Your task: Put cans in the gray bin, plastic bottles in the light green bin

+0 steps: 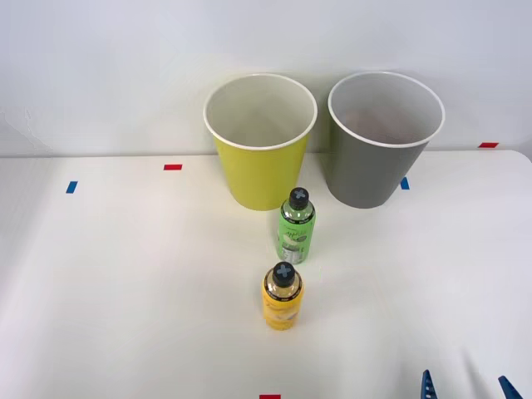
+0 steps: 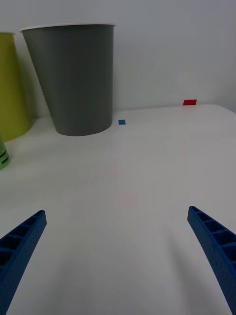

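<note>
Right gripper (image 2: 118,256): two fingers (image 2: 22,246), saturated blue, plastic-looking. Each is a long wedge tapering to a narrow, blunt tip. Outer sides carry a row of raised cross ribs with recessed cells between them; inner faces plain. Front view: just the two blue tips (image 1: 428,386), ribbing probably the same, hard to resolve there.

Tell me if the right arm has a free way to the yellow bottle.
Probably yes: the right gripper is open and empty, with bare table between it and the yellow bottle; the green bottle stands behind.
</note>
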`<action>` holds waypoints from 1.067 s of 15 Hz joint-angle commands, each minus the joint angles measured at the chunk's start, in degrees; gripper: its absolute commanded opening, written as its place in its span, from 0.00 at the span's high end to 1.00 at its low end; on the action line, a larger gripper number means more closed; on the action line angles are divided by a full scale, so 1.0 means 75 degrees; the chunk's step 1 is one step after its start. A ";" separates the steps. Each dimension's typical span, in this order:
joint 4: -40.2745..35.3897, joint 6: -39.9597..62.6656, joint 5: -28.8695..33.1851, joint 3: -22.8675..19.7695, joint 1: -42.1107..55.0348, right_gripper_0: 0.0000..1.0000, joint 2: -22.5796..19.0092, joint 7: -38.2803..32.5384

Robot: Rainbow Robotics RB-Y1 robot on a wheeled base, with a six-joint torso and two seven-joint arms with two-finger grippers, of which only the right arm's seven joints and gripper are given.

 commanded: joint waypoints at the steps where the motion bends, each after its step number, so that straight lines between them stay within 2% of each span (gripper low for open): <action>1: 0.0000 0.0000 0.0000 0.0000 0.0000 0.00 0.0000 0.0000; 3: 0.0340 0.0094 -0.0094 0.0059 -0.0152 0.00 -0.0105 -0.0035; 4: 0.0352 0.0000 -0.0457 0.0211 -0.0199 0.00 -0.0316 0.0023; 9: 0.0305 -0.0656 -0.1195 0.1148 -0.0750 0.00 -0.2238 0.0270; 12: 0.0305 -0.0937 -0.1512 0.1711 -0.1102 0.00 -0.2930 0.0492; 13: 0.0305 -0.1078 -0.1594 0.1852 -0.1230 0.00 -0.3094 0.0902; 16: 0.0305 -0.1418 -0.2578 0.2859 -0.1711 0.00 -0.3668 0.2250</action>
